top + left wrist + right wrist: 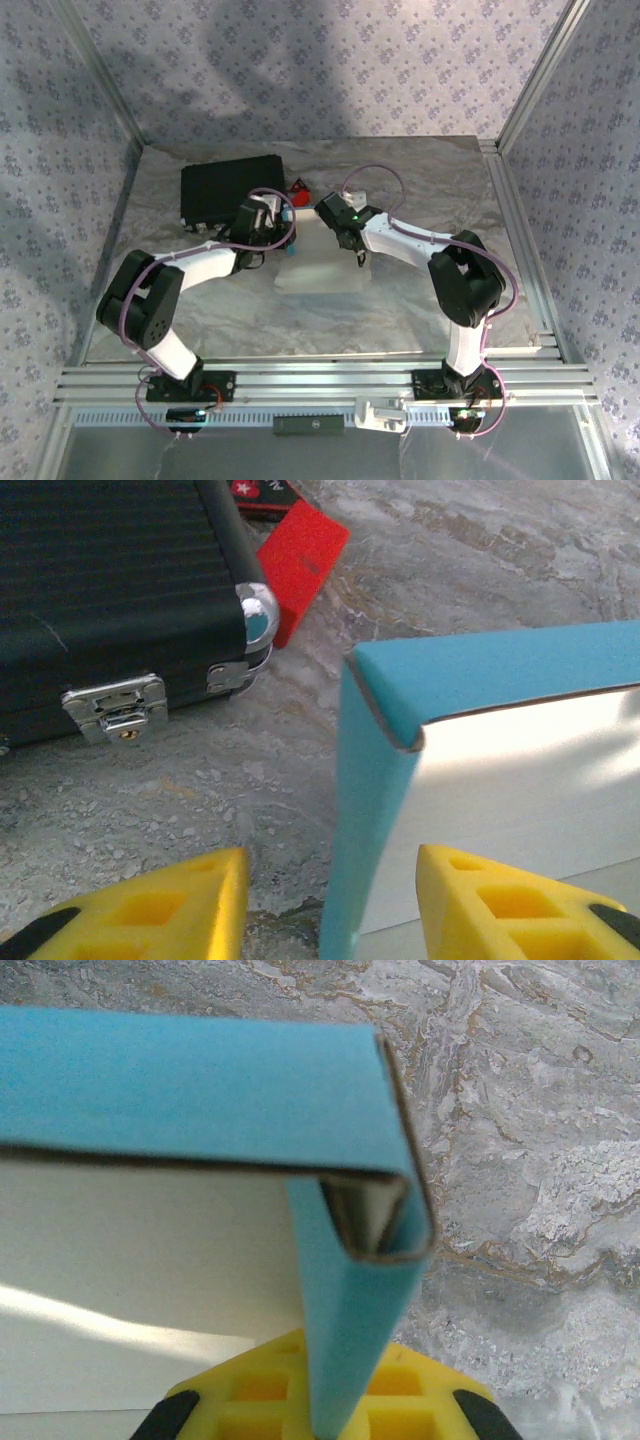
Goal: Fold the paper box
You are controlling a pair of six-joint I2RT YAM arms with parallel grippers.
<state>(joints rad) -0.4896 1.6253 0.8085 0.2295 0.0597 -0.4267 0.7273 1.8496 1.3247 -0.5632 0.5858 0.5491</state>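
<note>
the counter (420, 300) is covered with a grey marbled sheet, creased and shiny from above, stony and veined up close. walls (320, 70) hung with pale lilac cloth, printed with small flowers, close it in at the back and on both sides. slanting metal posts (530, 80) stand at the corners, and broad soft shadows lie across the back wall. ribbed metal rails (320, 385) run along the near edge and carry both arm bases.

the paper box (318, 272) sits near the middle of the counter, between the two arms, its white inside facing up and its cyan walls raised. the left gripper (330, 858) has its yellow fingers (160, 910) apart, straddling the box's cyan corner wall, with a gap on the outer side. the right gripper (335, 1380) is pinched together on a cyan wall at a folded corner.

a black case (225, 190) with silver clasps lies at the back left. a flat red thing (298, 188) is just beside the case's right end.
</note>
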